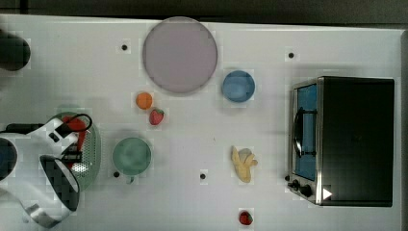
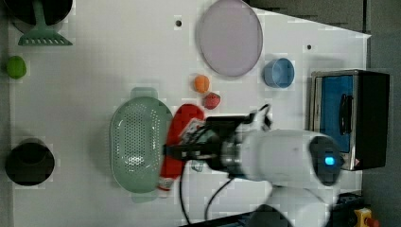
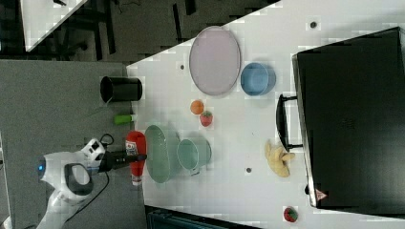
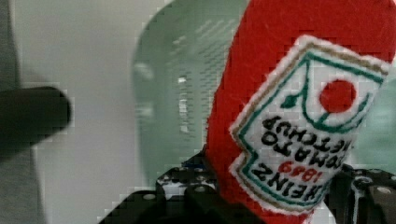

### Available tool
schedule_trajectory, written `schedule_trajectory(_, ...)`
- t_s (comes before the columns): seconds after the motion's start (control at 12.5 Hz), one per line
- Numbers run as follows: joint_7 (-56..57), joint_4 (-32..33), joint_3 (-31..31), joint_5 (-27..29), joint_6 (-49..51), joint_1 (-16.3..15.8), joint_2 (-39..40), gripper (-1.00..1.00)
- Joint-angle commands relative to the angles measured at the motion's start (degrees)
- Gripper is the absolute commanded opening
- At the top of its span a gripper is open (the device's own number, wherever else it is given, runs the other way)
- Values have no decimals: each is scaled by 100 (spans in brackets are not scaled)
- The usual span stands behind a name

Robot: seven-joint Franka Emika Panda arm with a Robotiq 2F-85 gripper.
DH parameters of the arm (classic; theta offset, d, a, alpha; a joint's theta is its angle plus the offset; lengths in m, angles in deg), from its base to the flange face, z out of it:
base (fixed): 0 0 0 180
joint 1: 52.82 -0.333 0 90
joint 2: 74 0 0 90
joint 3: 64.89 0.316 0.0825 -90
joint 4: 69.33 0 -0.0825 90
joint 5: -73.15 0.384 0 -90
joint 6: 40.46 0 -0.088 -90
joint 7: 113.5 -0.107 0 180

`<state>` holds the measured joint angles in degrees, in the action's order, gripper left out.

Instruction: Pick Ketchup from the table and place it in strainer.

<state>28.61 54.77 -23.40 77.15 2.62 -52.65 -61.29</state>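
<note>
The ketchup [image 2: 187, 118], a soft red bottle with a white printed label and a white cap, hangs in my gripper [image 2: 182, 149], which is shut on its middle. In the top view the ketchup [image 1: 74, 124] lies over the pale green perforated strainer [image 1: 94, 150] at the top view's left. The right view shows the ketchup [image 3: 136, 141] held lengthwise, raised clear of the strainer [image 3: 157, 152], with the gripper [image 3: 138, 156] across it. In the wrist view the label of the ketchup [image 4: 299, 140] is close up, with the strainer [image 4: 177, 93] behind it.
A green cup [image 1: 132, 156] stands right beside the strainer. An orange [image 1: 144, 100], a strawberry [image 1: 156, 116], a lilac plate [image 1: 179, 54], a blue bowl [image 1: 238, 85], a banana [image 1: 243, 164] and a toaster oven [image 1: 344, 140] lie further toward the top view's right. A black cup [image 2: 29, 163] stands beyond the strainer.
</note>
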Motion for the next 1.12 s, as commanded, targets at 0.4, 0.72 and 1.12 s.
schedule_trajectory(0.4,-1073,-68,-185,-473,-1430,-190,1366,95)
schedule_trajectory(0.72,-1795,-85,-223,-432,-1220,-10,749,100)
schedule_trajectory(1.12,-1903,-243,-414,-332,-13,704,-1008,100)
